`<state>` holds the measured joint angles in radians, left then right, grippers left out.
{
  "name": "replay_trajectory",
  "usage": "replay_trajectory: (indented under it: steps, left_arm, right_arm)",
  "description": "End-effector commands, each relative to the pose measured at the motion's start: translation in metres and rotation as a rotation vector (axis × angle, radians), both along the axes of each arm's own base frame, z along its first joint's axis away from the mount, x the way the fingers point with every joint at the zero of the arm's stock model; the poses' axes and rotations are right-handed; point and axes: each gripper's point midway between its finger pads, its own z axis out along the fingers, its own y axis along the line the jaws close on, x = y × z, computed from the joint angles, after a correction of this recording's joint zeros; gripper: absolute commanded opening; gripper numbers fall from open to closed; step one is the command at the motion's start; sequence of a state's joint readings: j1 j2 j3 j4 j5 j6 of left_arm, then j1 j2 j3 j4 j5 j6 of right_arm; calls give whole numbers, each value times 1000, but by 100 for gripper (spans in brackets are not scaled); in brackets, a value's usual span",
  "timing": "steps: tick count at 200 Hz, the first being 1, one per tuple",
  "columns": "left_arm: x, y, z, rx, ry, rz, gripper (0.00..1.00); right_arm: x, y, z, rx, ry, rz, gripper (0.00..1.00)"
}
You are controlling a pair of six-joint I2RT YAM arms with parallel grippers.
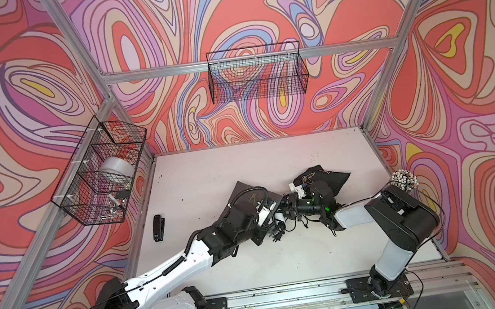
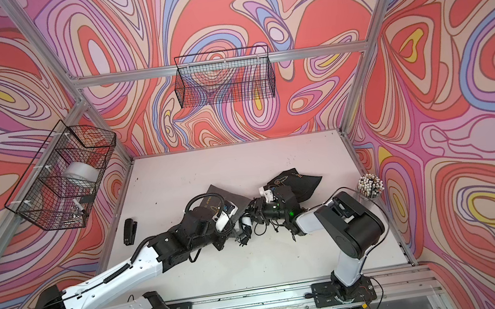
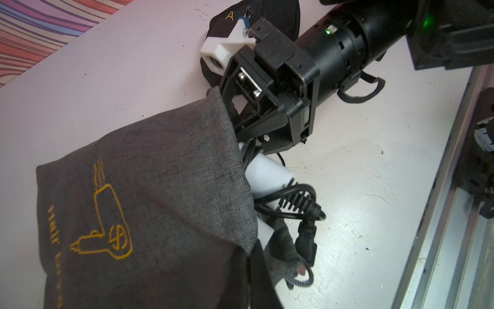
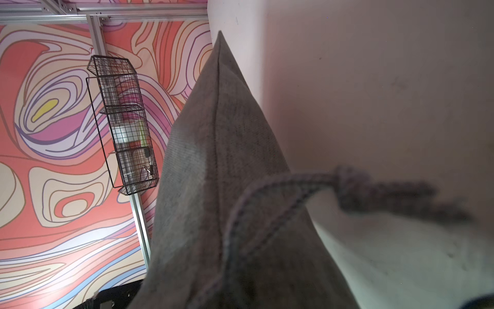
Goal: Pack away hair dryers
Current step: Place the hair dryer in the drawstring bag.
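Overhead, in both top views the two arms meet at mid-table [image 1: 241, 169]. Left claw [image 1: 272, 213] and right claw [image 1: 286, 208] sit nose to nose at the edge of a grey pouch [image 1: 243, 194]. A black pouch [image 1: 324, 181] lies just behind the right wrist. From up there only a sliver of the white hair dryer [image 1: 278, 216] shows between the claws, with a tangle of cord [image 1: 277, 234] in front of it.

Left wrist view gives the detail. The grey pouch has a gold dryer stitched on it, and its mouth is turned toward the right claw. One white end of the dryer pokes out of the mouth; the rest is hidden inside. The cord loops out onto the table, and the plug [image 3: 307, 240] lies just beside the pouch.

Right claw: its fingers pass behind the pouch's edge, close by the dryer. Cannot tell how wide it stands or whether it grips anything.

Left claw: closed tight, with the fingertips pinching the rim of the pouch's mouth.

Right wrist view shows only grey cloth close up, a side seam, a blurred knotted drawstring [image 4: 347, 187] and a wire basket [image 4: 125, 125] on the wall.
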<state>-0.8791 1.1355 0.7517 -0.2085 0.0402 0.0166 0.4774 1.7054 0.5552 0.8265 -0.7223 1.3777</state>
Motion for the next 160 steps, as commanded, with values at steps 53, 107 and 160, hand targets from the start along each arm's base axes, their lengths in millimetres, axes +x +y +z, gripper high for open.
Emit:
replay_trajectory:
  steps: [53,107,160]
  left_arm:
    - [-29,6,-32,136,53,-74,0]
    - [-42,-9,-37,140,40,-101,0]
    - [-51,-12,-50,204,23,-114,0]
  right_arm:
    - [12,-17,29,86,-5,-53,0]
    - [17,-31,21,139,61,-124,0]
    - [22,-41,15,234,109,-177,0]
